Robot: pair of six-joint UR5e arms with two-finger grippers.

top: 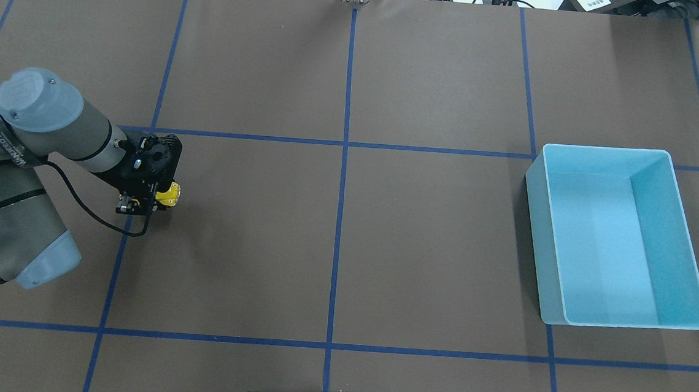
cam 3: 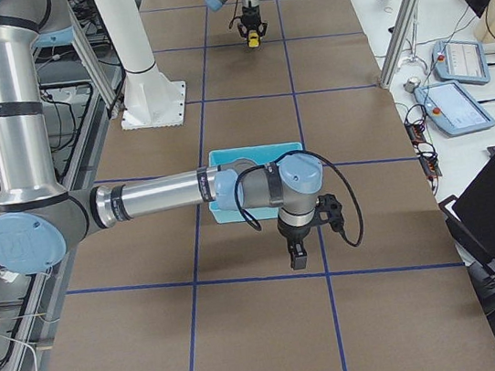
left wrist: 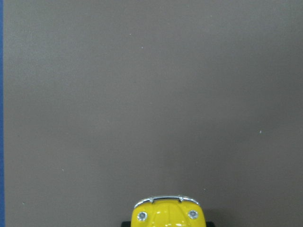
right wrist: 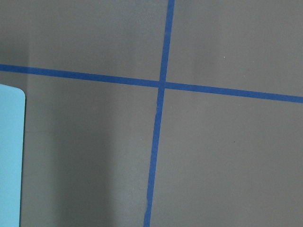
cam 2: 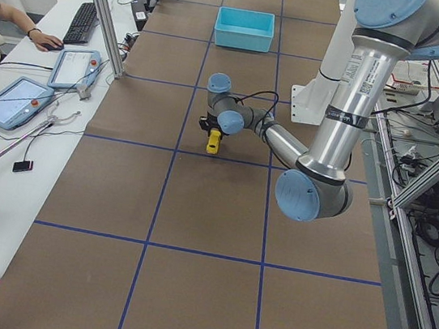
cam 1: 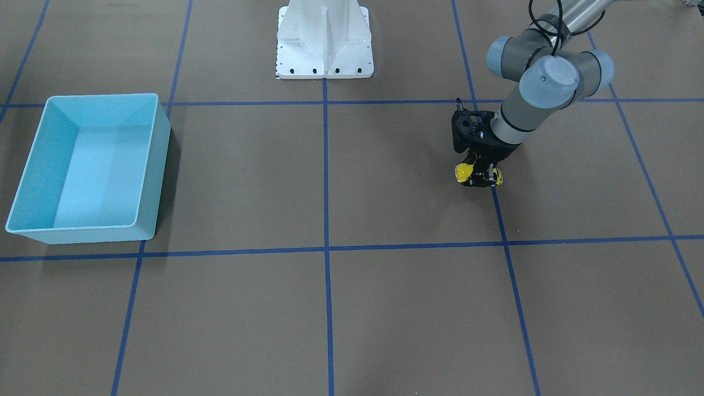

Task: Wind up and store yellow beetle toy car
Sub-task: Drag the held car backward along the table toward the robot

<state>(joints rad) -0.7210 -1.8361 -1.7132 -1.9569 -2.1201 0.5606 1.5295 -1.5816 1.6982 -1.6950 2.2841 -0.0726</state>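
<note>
The yellow beetle toy car (cam 1: 463, 172) stands on the brown table on the robot's left side, beside a blue tape line. My left gripper (cam 1: 479, 177) reaches down over it, its black fingers closed across the car's middle so that yellow shows on both sides. From overhead the yellow beetle toy car (top: 170, 193) pokes out from under the gripper. The left wrist view catches only the car's (left wrist: 166, 215) front with silvery bumper at the bottom edge. My right gripper (cam 3: 294, 257) hangs well above the table beside the blue bin; I cannot tell whether it is open or shut.
The open light-blue bin (top: 605, 149) stands on the robot's right side, far from the car, and looks empty. A corner of it (right wrist: 9, 156) shows in the right wrist view. The white robot base (cam 1: 324, 38) sits at the table's middle edge. Blue tape lines grid the table.
</note>
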